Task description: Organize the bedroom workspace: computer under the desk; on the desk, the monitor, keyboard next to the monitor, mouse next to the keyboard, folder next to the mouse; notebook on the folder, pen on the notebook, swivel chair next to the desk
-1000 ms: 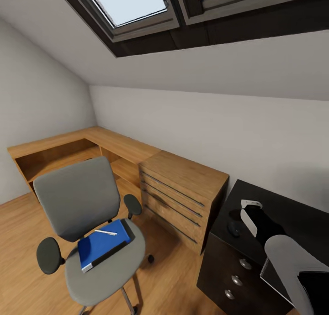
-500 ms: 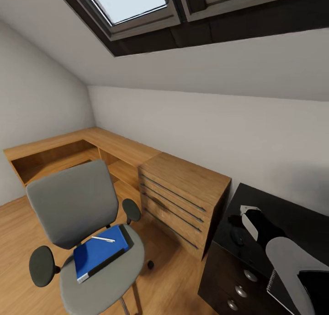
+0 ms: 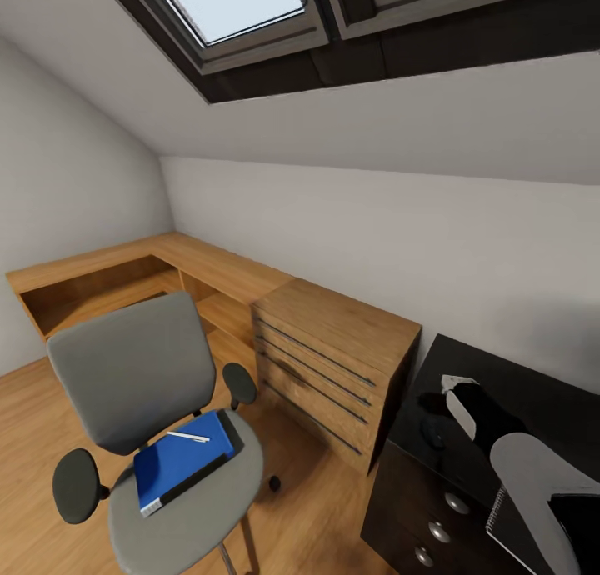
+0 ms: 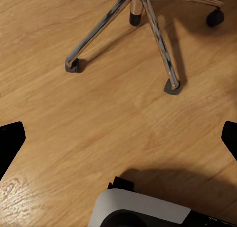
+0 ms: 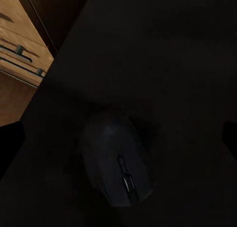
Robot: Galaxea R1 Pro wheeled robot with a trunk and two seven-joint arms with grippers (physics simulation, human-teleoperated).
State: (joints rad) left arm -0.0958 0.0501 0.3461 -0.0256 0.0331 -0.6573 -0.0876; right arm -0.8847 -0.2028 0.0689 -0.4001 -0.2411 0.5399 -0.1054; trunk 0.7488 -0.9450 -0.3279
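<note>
The grey swivel chair (image 3: 133, 375) stands on the floor at the left. On its seat lies the blue folder (image 3: 179, 461), and the white pen (image 3: 188, 436) rests on top of the folder. At the lower right is the black desk (image 3: 542, 392). My right gripper (image 3: 433, 408) hovers open just above the dark mouse (image 5: 116, 160) on the desk, one finger to each side of it. A spiral edge of the notebook (image 3: 498, 521) shows beside my right arm. My left gripper (image 4: 118, 143) hangs open over the floor near the chair's chrome base (image 4: 148, 29). Monitor, keyboard and computer are out of view.
A light wooden drawer unit (image 3: 333, 358) stands between chair and desk, joined to a low wooden shelf (image 3: 125, 275) along the wall. The desk's black drawers with silver knobs (image 3: 440, 532) face the chair. A sloped ceiling with skylights (image 3: 242, 8) hangs overhead.
The whole picture shifted a second ago, so the camera moved; it has held still since. My right gripper stays over the mouse, and the folder and pen lie as before.
</note>
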